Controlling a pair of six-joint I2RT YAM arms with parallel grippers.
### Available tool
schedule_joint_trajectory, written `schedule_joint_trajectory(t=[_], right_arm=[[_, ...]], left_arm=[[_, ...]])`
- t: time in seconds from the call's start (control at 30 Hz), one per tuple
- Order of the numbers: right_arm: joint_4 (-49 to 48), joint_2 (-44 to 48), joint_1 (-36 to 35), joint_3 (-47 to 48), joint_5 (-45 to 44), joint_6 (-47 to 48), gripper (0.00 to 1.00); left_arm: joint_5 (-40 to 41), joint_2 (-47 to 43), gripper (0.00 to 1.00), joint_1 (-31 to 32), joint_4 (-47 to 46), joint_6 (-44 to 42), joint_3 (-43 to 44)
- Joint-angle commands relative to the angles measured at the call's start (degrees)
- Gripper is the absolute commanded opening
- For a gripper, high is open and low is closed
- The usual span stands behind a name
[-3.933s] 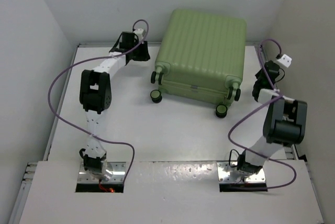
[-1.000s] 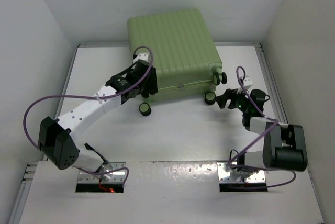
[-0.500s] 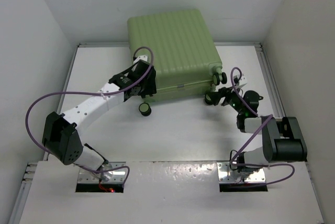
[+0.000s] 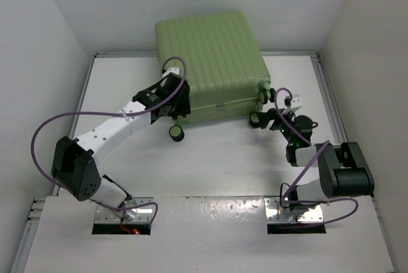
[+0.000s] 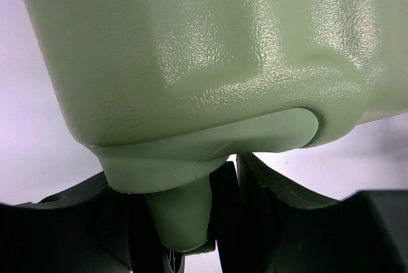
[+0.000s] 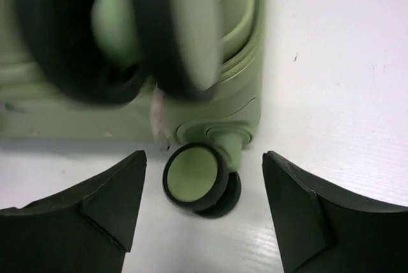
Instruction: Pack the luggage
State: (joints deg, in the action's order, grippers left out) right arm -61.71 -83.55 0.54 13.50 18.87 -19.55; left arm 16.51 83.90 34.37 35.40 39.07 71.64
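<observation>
Overhead, shows the luggage (image 4: 210, 50) lying closed, ribbed shell up, at the far middle of the tabletop (image 4: 210, 164), wheeled end toward the arms. Finds the left gripper (image 4: 175, 106) pressed against the near left corner. Up close, sets a green wheel stem (image 5: 180, 219) between its dark jaws, though cannot tell whether clamped or merely bracketing. Places the right gripper (image 4: 264, 118) at the near right corner, jaws apart either side of a black-rimmed wheel (image 6: 194, 182), touching neither. Probably braces both corners to steady or turn the case before opening.
</observation>
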Motion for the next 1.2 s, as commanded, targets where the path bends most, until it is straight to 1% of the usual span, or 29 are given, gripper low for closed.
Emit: schedule_joint_trajectory(t=[0.0,0.1,0.13,0.17,0.2,0.23,0.27,0.3,0.33,0.37,0.43,0.47,0.5,0.57,0.6,0.63,0.73,0.8,0.83,0.87,0.9,0.93,0.97,1.0,1.03,1.07,1.1,1.13,1.17], right_arm=[[-12.02,3.21,-2.73,-4.69,-3.4,9.08,0.73],[-14.13,6.19,-6.59,-8.11,-3.84,16.81,0.73],[-14.05,6.64,-8.86,-8.83,-4.45,25.44,0.73],[-13.53,7.08,-11.76,-9.45,-7.42,28.83,0.73],[-13.0,7.34,-13.61,-10.5,-9.19,36.35,0.73],[-12.38,7.26,-16.24,-10.6,-11.12,41.04,0.73],[-11.51,7.09,-18.09,-10.68,-14.79,42.91,0.73],[-9.24,7.17,-18.9,-10.08,-15.27,47.8,0.73],[-8.08,7.43,-19.6,-9.81,-16.58,50.72,0.85],[-3.98,7.78,-21.0,-9.11,-18.33,52.41,0.87],[-1.49,8.31,-22.93,-7.71,-21.41,54.26,0.9],[-0.7,8.57,-24.25,-7.87,-22.55,57.05,0.97],[-1.3,8.66,-25.05,-8.13,-24.91,58.47,1.0],[-0.35,11.12,-28.99,-9.1,-27.39,62.26,1.0],[3.66,14.69,-32.67,-7.36,-32.27,65.49,0.99],[8.4,16.03,-32.7,-6.91,-33.8,66.21,0.95],[6.79,19.55,-33.93,-8.22,-34.96,67.0,0.75],[11.86,20.09,-35.78,-7.61,-36.96,71.22,0.69],[12.49,19.74,-35.95,-7.09,-37.59,71.4,0.62],[12.58,18.87,-36.04,-7.95,-37.59,74.45,0.57],[7.1,17.9,-37.35,-8.83,-38.46,76.05,0.73],[4.09,16.59,-38.67,-9.71,-40.21,77.37,1.0],[0.58,11.09,-39.46,-12.5,-41.1,81.99,1.0],[-15.21,8.25,-40.6,-12.79,-42.5,84.48,1.0],[-20.85,-1.95,-41.48,-14.97,-43.04,86.68,1.0],[-31.52,-5.71,-41.75,-14.56,-43.91,90.7,0.91],[-31.63,-8.18,-42.28,-14.03,-49.84,94.14,0.87],[-31.28,-10.56,-42.2,-7.67,-51.55,92.43,0.83],[-31.36,-11.28,-41.85,-6.83,-51.92,92.24,0.77]], left_arm=[[-0.96,1.36,0.49,-0.71,-0.42,-0.66,0.17],[-0.43,1.36,0.49,-0.71,-0.42,-0.66,0.17],[-0.43,1.36,0.49,-0.71,-0.42,-0.66,-0.35],[-0.43,1.36,0.49,-0.71,-0.42,-0.66,-0.36],[-0.43,0.83,0.49,-0.71,-0.42,-0.66,-0.36],[-0.43,0.83,0.49,-0.71,-0.42,-0.66,-0.36],[-0.43,0.83,0.49,-0.71,-0.42,-0.66,-0.88],[-0.43,0.83,0.49,-0.71,-0.42,-0.66,-0.88],[-0.43,0.83,0.49,-0.71,-0.42,-0.66,-1.41],[-0.43,0.31,0.49,-0.71,-0.42,-0.66,-1.41],[-0.43,0.3,0.49,-0.71,-0.42,-0.66,-1.41],[-0.43,0.3,0.49,-0.71,-0.42,-0.66,-1.41],[-0.43,0.82,0.49,-0.71,-0.42,-0.66,-1.41],[-0.43,0.83,0.49,-0.71,-0.42,-0.66,-1.41],[-0.43,1.35,0.49,-0.71,-0.42,-0.66,-0.89],[-0.43,1.36,0.49,-0.71,-0.42,-0.66,-0.88],[-0.43,1.36,0.49,-0.71,-0.42,-0.66,-0.88],[-0.43,1.36,0.49,-0.71,-0.94,-0.66,-1.41],[-0.43,1.36,0.49,-0.71,-0.94,-0.66,-1.41],[-0.43,1.36,0.49,-0.71,-0.94,-0.14,-1.41],[-0.43,1.36,0.49,-0.71,-0.94,-0.13,-1.41],[-0.43,1.36,0.49,-0.71,-0.94,-0.13,-1.41],[-0.43,1.36,0.49,-0.71,-0.94,-0.13,-1.41],[-0.43,1.36,0.49,-0.71,-0.94,-0.13,-1.41],[-0.43,1.36,0.49,-0.71,-0.94,-0.13,-1.41],[-0.43,1.36,0.49,-0.71,-1.47,-0.13,-1.41],[-0.43,1.36,0.49,-0.71,-1.47,-0.13,-1.41],[-0.43,1.88,0.49,-0.71,-1.47,-0.66,-1.41],[-0.43,1.88,0.49,-0.71,-1.47,-0.66,-1.41]])
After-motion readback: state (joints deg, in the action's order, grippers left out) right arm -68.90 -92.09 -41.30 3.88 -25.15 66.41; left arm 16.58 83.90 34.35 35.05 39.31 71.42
